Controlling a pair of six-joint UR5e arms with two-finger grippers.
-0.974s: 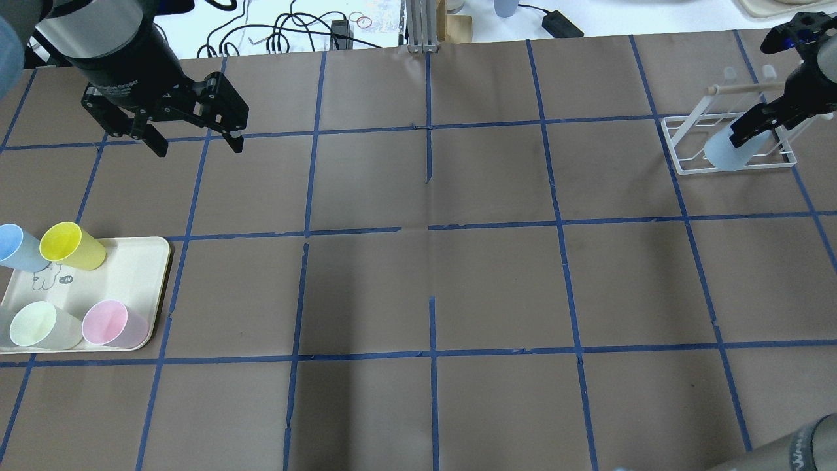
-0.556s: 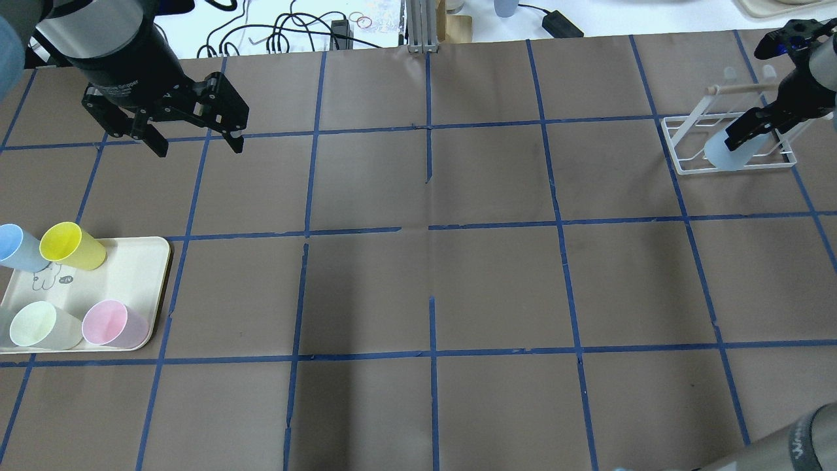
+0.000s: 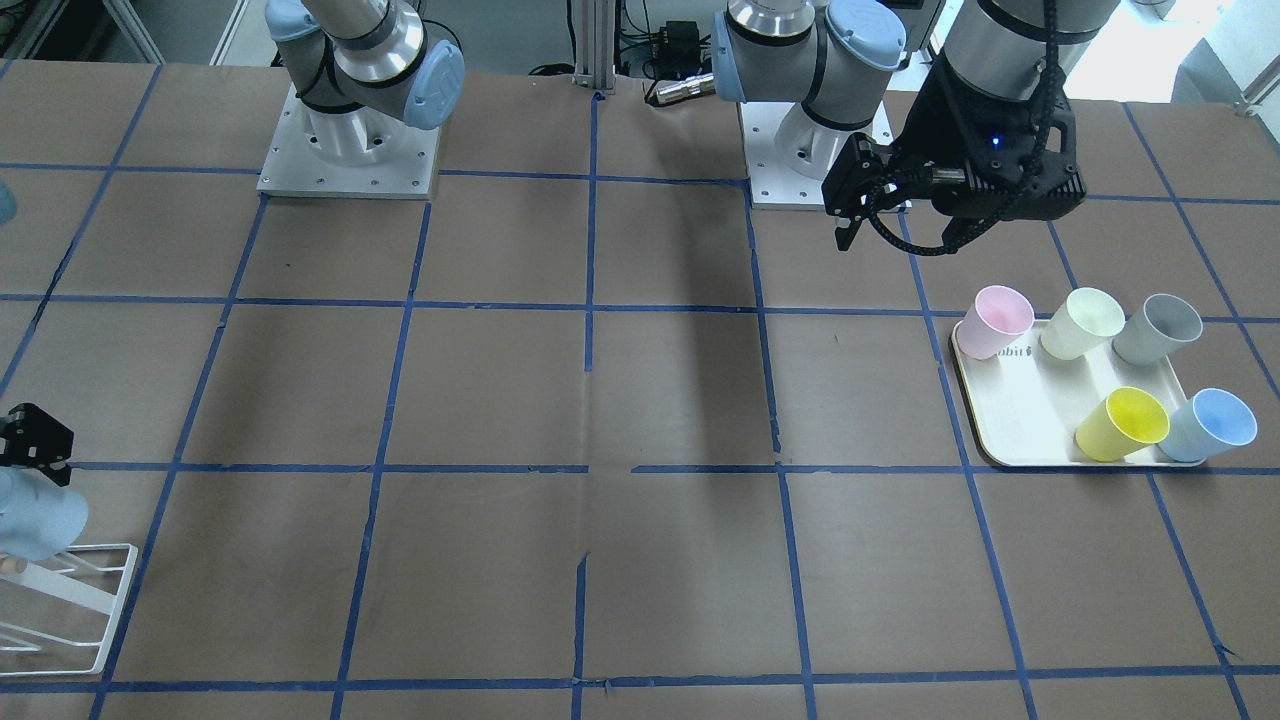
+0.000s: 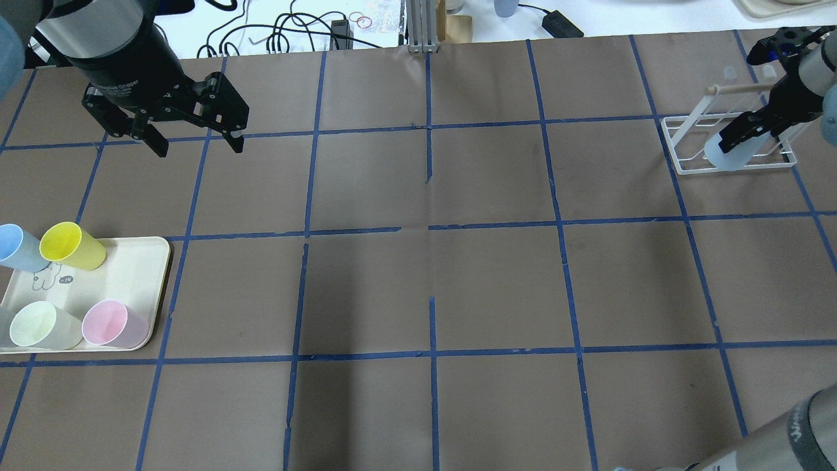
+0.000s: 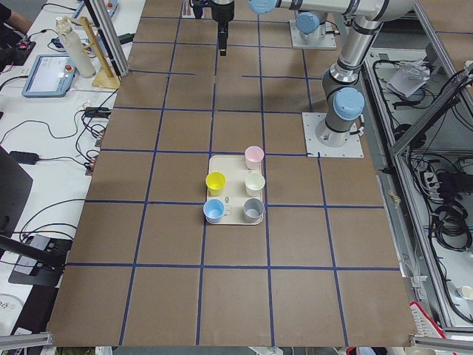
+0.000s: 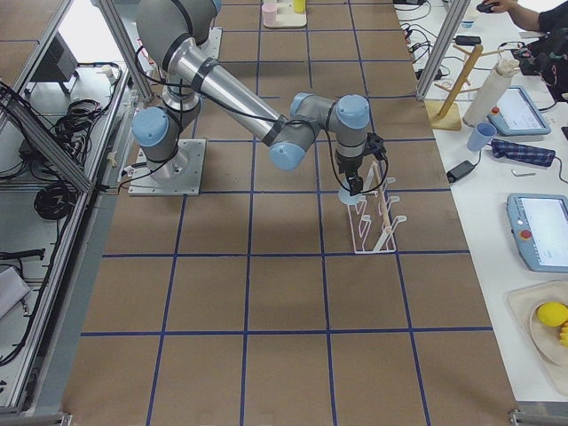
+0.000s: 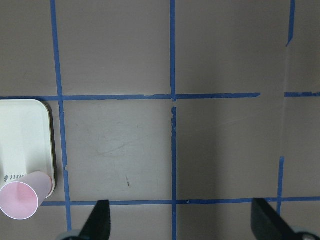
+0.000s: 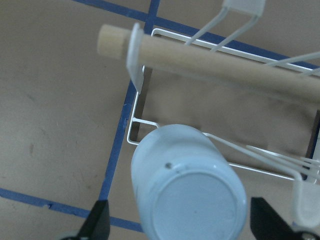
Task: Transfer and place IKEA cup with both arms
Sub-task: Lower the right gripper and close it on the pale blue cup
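The IKEA cup [image 4: 724, 154] is pale blue and hangs upside down and tilted on the white wire rack [image 4: 680, 140] at the table's far right. It also shows in the front view [image 3: 35, 520] and the right wrist view [image 8: 190, 190], base toward the camera. My right gripper [image 4: 728, 141] is open, with one finger on each side of the cup and a gap on both sides [image 8: 180, 225]. My left gripper [image 4: 198, 148] is open and empty, hanging above the table behind the tray [image 7: 180, 225].
A cream tray [image 4: 131, 268] at the near left holds yellow [image 4: 70, 246], pink [image 4: 111, 323], pale green [image 4: 39, 324], sky-blue [image 4: 16, 247] and grey [image 3: 1160, 328] cups. The rack's wooden dowel [image 8: 225, 60] runs above the cup. Blue tape lines grid the brown table.
My right wrist has swung slightly and its fingers have shifted a little leftward along the cup. The cup stays on the rack. My left arm has not moved.
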